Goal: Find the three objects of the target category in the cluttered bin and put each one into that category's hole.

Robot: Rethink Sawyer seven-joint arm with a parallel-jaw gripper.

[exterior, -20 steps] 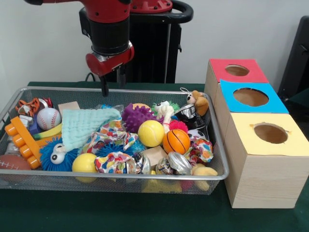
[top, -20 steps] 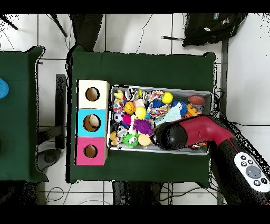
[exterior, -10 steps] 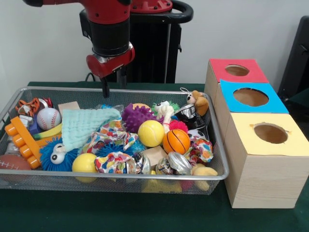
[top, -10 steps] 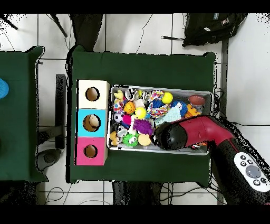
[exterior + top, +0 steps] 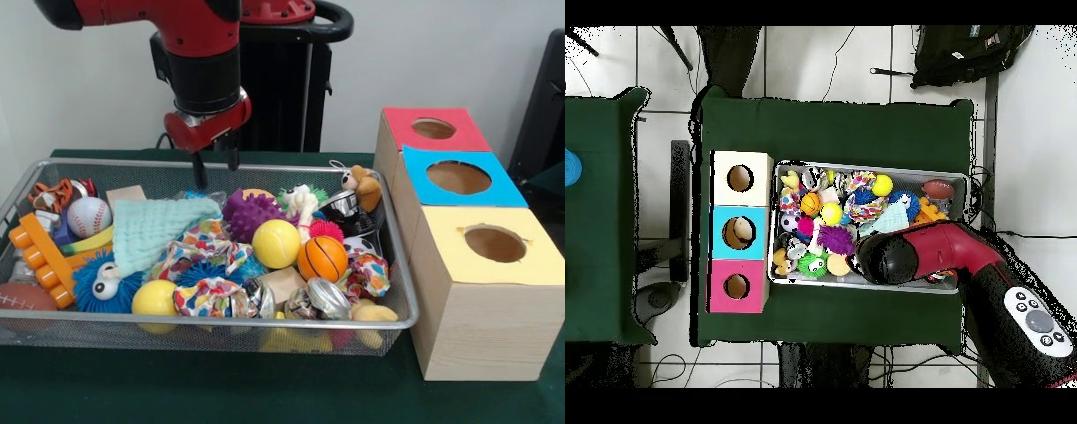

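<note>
Your claw [image 5: 215, 167], fingers spread and empty, hangs over the bin's [image 5: 396, 256] far rim just above the mint cloth [image 5: 157, 229] and purple spiky ball [image 5: 246, 213], with yellow ball [image 5: 275, 243] and basketball [image 5: 322, 258] nearer mid-bin, and the three-hole boxes [image 5: 484, 283] just beside the bin.

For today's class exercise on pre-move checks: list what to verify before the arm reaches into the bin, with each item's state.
1. Pincer empty: ok, nothing held.
2. Pincer above bin, clear of toys: ok.
3. Pincer open: ok, fingers apart.
4. Red hole, blue hole, yellow hole unblocked: ok.
5. Target category known: cannot tell.
6. Balls reachable: ok, yellow ball and basketball lie on top.
</note>
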